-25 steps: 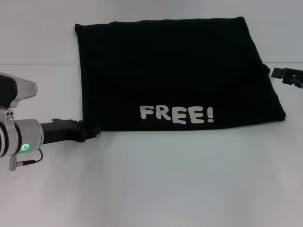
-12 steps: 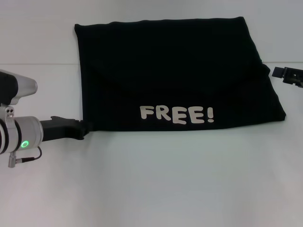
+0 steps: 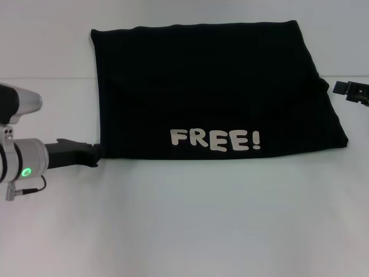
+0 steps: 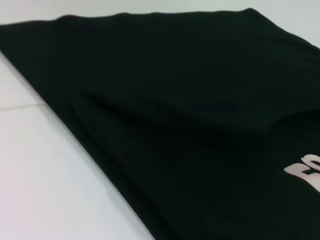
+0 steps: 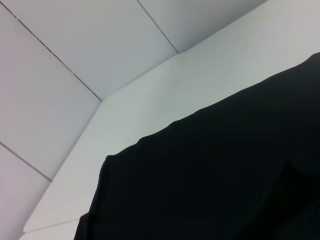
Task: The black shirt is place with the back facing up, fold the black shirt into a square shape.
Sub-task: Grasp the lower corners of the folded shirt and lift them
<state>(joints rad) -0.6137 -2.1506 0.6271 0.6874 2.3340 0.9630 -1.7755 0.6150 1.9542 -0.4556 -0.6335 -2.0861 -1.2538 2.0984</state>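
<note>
From the head view, the black shirt (image 3: pixel 213 92) lies flat on the white table (image 3: pixel 190 219), folded into a broad, roughly rectangular block, its near edge running across the middle of the picture. White lettering reading "FREE!" (image 3: pixel 214 139) sits on top, close to that near edge, so the shirt is not plain.

The left gripper (image 3: pixel 95 153) is low at the table, its dark tip right at the shirt's near left corner; the claw is shut, but whether it touches the cloth I cannot tell, black on black. The arm's silver wrist with a green light (image 3: pixel 26 172) shows at the left edge.

The right gripper (image 3: pixel 350 91) is only a small dark piece at the right edge, just beside the shirt's right side and apart from it; its claw state cannot be told.

The left wrist view adds what the head misses: a soft ridge in the fabric (image 4: pixel 165 125) slanting across the shirt, and a slice of the white lettering (image 4: pixel 306 170). The right wrist view shows the shirt's edge (image 5: pixel 210 175) against the table and a panelled wall (image 5: pixel 75 45) beyond.
</note>
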